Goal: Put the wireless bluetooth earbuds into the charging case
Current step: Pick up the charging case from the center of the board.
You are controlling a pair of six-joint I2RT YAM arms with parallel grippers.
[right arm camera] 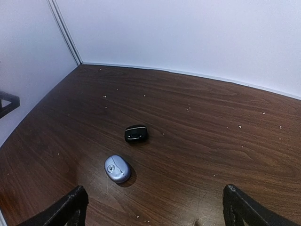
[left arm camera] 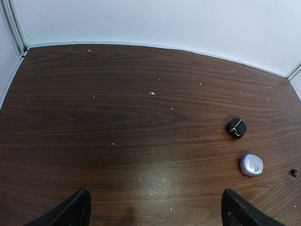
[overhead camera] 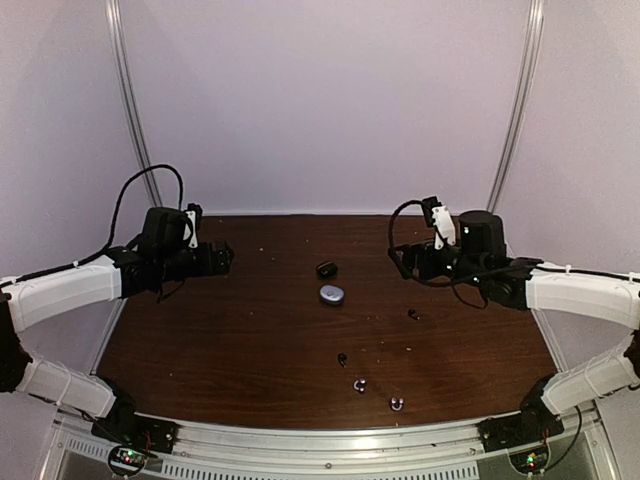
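Observation:
A closed black charging case (overhead camera: pixel 326 268) and a closed lavender-silver case (overhead camera: pixel 332 294) lie mid-table; both show in the left wrist view (left arm camera: pixel 236 127) (left arm camera: pixel 251 165) and the right wrist view (right arm camera: pixel 136 133) (right arm camera: pixel 117 168). Two black earbuds (overhead camera: pixel 414 314) (overhead camera: pixel 342 358) and two shiny lavender earbuds (overhead camera: pixel 359 385) (overhead camera: pixel 396 404) lie nearer the front; one black bud shows at the left wrist view's edge (left arm camera: pixel 294 173). My left gripper (overhead camera: pixel 222 257) (left arm camera: pixel 155 212) is open and empty, left of the cases. My right gripper (overhead camera: pixel 400 262) (right arm camera: pixel 155 212) is open and empty, right of them.
The brown wood table (overhead camera: pixel 250 330) is bounded by white walls at the back and sides. Small pale crumbs dot its surface. A metal rail (overhead camera: pixel 330 440) runs along the near edge between the arm bases.

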